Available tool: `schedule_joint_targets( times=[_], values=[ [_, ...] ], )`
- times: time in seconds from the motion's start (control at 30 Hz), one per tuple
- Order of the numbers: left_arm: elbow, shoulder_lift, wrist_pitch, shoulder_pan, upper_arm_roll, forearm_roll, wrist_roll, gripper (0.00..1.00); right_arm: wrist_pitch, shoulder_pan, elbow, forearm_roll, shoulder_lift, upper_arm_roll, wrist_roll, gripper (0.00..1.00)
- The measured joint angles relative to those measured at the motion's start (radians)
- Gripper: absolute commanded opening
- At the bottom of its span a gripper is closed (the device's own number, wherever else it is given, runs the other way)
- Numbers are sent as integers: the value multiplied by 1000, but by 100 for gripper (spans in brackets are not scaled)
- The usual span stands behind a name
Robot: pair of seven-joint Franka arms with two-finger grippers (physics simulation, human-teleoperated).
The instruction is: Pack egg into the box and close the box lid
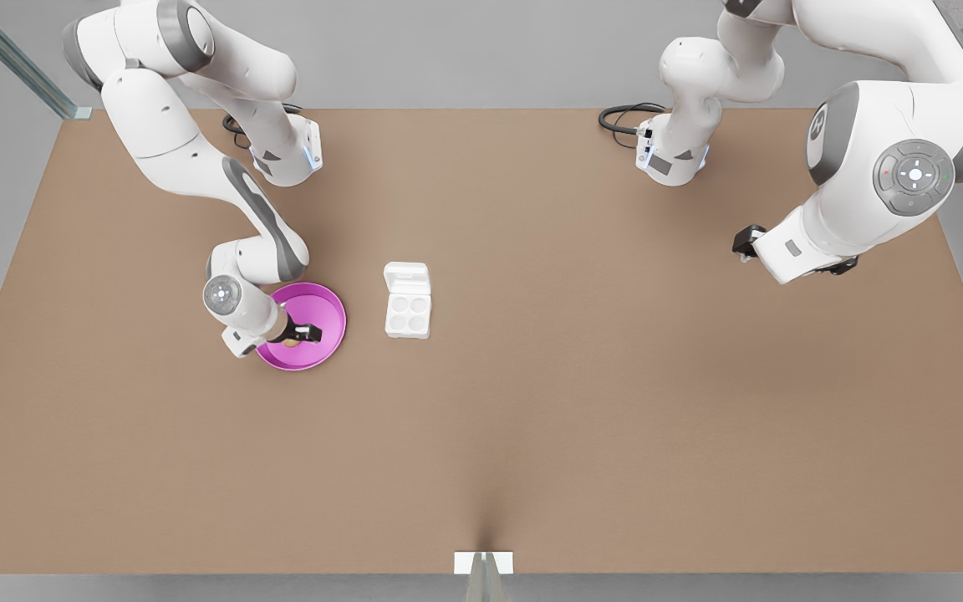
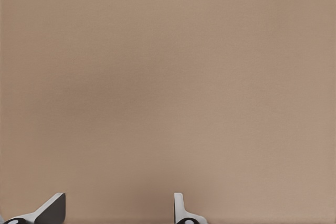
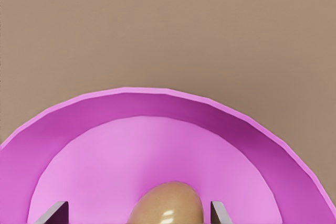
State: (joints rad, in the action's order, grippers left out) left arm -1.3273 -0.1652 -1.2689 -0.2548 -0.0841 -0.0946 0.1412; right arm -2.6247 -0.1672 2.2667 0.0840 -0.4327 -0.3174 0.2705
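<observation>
Tan egg [image 3: 167, 204] on pink plate [image 3: 105, 124], right hand [image 3: 139, 212] open astride, left hand [image 2: 118, 208] idle.

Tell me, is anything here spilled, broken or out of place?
Nothing stands out. The egg lies in the pink plate, between the open right gripper's fingers. The box sits square with its lid open. The left gripper waits, open, over bare table.

Cut-off and hidden parts

In the right wrist view the picture's edge is cutting off the egg [image 3: 167, 204], the pink plate [image 3: 157, 111] and the right gripper's fingers [image 3: 52, 212]. In the front view that gripper [image 1: 304, 333] is hiding most of the egg. The left gripper's fingertips [image 2: 52, 208] are barely poking in.
</observation>
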Motion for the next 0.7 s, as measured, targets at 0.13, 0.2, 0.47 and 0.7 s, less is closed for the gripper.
schedule_joint_targets(
  times=[0.13,0.2,0.47,0.7],
  values=[
    [0,0,0,0,1,0,0,100,-4,-3,0,-4,-3,0,-2,44],
    [0,0,0,-5,1,1,0,100,-6,-11,0,-8,-3,0,-8,41],
    [0,0,0,-21,2,1,0,100,-11,-13,0,-17,-1,-1,-37,41],
    [0,0,1,-26,2,2,-1,100,53,-16,-24,-18,54,-15,-62,41]
  ],
)
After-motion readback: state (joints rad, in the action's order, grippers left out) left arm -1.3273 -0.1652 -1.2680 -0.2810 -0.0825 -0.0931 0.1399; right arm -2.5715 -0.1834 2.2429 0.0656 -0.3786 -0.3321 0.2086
